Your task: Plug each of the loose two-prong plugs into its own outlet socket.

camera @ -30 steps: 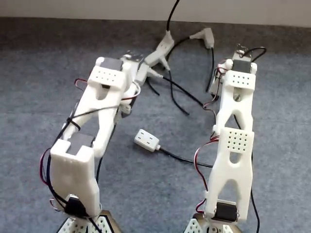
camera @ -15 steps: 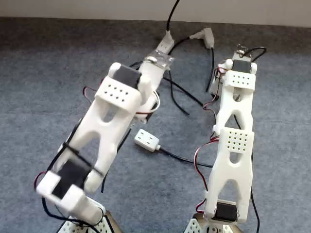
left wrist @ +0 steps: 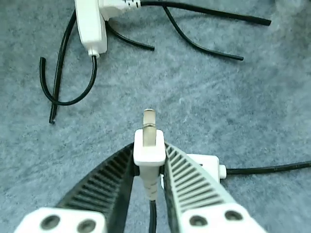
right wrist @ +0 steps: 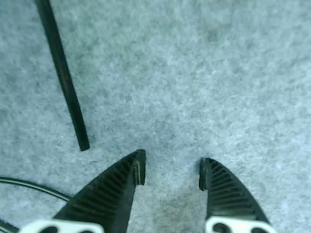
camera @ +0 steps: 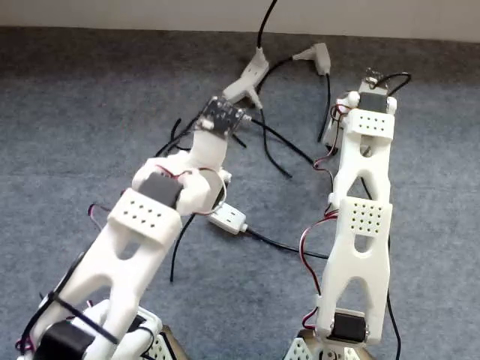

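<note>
Your left gripper (left wrist: 149, 156) is clamped on a white two-prong plug (left wrist: 147, 141). Its ribbed black fingers (left wrist: 182, 171) pinch the smooth boxy body, and the metal prongs point forward. The white rectangular outlet socket (left wrist: 208, 163) lies just beside one finger on fuzzy grey carpet (left wrist: 233, 107). Your right gripper (right wrist: 170, 172) is partly open, down at the carpet.

a small robotics test setup, lab or hobby bench – which of the two cannot be told. a left arm (camera: 142, 225) and a right arm (camera: 364, 217) of white perforated plastic, with bare red and black servo wires (camera: 303, 247), stand side by side on a tabletop (camera: 67, 150) covered in grey carpet-like felt – a pale wall (camera: 150, 13) runs along its far edge, and loose black cords (camera: 285, 142) and a white socket block (camera: 227, 217) lie about.
</note>
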Robot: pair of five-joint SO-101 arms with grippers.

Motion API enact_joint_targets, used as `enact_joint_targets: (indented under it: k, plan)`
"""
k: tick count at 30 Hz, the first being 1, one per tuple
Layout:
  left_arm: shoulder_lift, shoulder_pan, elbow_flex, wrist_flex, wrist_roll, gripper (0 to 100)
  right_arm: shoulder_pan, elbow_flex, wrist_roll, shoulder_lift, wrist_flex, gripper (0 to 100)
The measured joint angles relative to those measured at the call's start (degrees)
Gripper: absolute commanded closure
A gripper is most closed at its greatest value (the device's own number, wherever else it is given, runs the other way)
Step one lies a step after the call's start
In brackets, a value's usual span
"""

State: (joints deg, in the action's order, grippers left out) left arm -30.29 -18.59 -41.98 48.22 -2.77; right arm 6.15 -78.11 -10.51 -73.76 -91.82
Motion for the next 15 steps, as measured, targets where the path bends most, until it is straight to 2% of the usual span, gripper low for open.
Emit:
enact_joint_targets:
  k: [5,12,15]
  plan:
    - [-10.64,-2.37,-13.89,-12.66,0.0,99,-0.09,0.0,0.0,0.0,0.0,82.1]
    - [-37.27,2.64,-27.52,-13.63,1.23,99,-0.35,0.0,0.0,0.0,0.0,82.1]
    - [-49.58,2.73,-33.93,-15.82,1.23,99,-0.35,-0.7,0.0,-0.44,0.0,82.1]
